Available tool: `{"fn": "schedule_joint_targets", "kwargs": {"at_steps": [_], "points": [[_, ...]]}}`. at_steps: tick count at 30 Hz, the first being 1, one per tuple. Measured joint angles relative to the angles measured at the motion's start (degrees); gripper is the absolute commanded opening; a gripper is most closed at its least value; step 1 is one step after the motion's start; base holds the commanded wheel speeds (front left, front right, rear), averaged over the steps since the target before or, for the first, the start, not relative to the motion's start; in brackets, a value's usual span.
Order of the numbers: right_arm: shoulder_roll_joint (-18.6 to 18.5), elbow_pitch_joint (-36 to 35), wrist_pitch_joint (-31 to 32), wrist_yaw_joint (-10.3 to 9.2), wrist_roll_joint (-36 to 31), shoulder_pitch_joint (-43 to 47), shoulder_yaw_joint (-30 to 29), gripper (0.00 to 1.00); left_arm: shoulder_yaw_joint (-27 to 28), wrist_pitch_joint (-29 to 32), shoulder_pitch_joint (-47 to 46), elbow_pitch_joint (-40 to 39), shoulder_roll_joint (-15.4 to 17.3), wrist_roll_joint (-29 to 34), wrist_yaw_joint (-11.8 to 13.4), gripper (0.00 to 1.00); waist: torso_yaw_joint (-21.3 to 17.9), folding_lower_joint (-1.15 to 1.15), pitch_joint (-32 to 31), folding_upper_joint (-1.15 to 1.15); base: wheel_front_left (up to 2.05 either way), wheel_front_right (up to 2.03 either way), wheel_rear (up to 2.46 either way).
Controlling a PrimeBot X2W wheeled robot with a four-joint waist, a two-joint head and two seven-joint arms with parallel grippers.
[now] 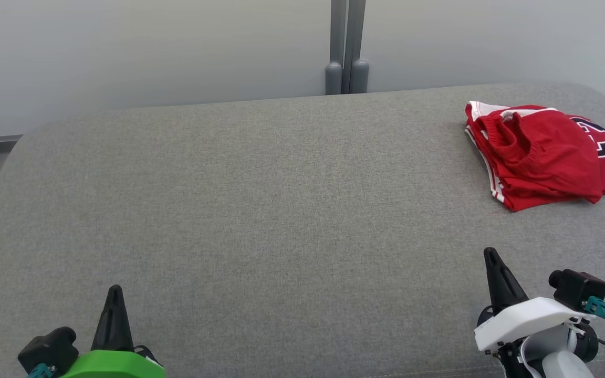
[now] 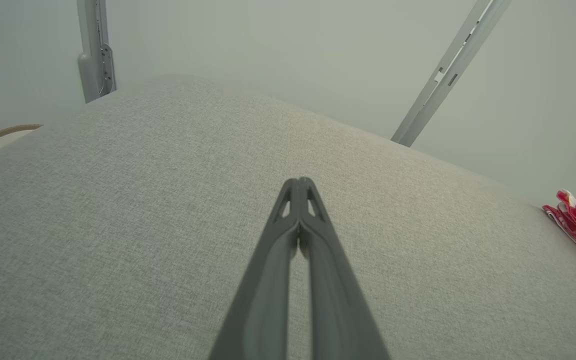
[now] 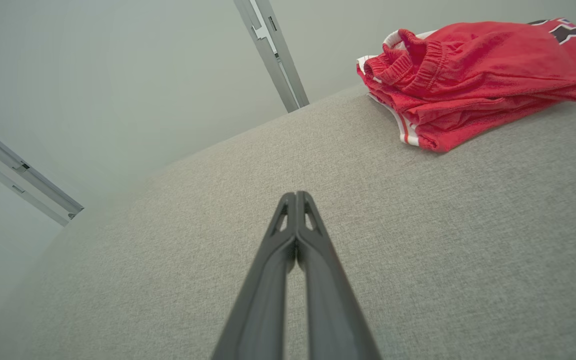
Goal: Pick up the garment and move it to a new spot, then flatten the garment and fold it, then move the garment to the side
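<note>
Now the red garment lies folded at the far right corner of the grey surface, long side running across. The right gripper and left gripper, both pressed together and empty, are at its near edge; the right one is clearly nearer the garment.

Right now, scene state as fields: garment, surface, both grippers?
garment: red garment with white trim, lying in layers at the far right of the surface
surface: grey fabric surface
left gripper: left gripper shut, holding nothing, near left
right gripper: right gripper shut, holding nothing, short of the garment, not touching it
</note>
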Motion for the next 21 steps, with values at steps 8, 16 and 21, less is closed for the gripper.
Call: {"fn": "schedule_joint_targets", "kwargs": {"at_steps": [8,16,21], "points": [[0.0,-0.2,2.3,0.0,10.3,-0.5,-1.0,0.0,0.8,2.3,-1.0,0.0,-0.2,-10.1,-1.0,0.0,-0.1,0.0,0.1,0.0,0.0,0.0,0.0],[0.0,-0.3,3.9,0.0,17.1,-0.6,-1.7,0.0,1.5,3.9,-1.5,0.1,-0.3,-16.8,-1.6,0.0,-0.2,0.0,0.2,0.0,0.0,0.0,0.0],[0.0,-0.3,4.8,0.0,21.0,-0.8,-2.2,0.0,1.9,4.8,-2.3,0.1,-0.4,-20.6,-2.0,0.0,-0.3,0.0,0.2,0.0,0.0,0.0,0.0]]}}
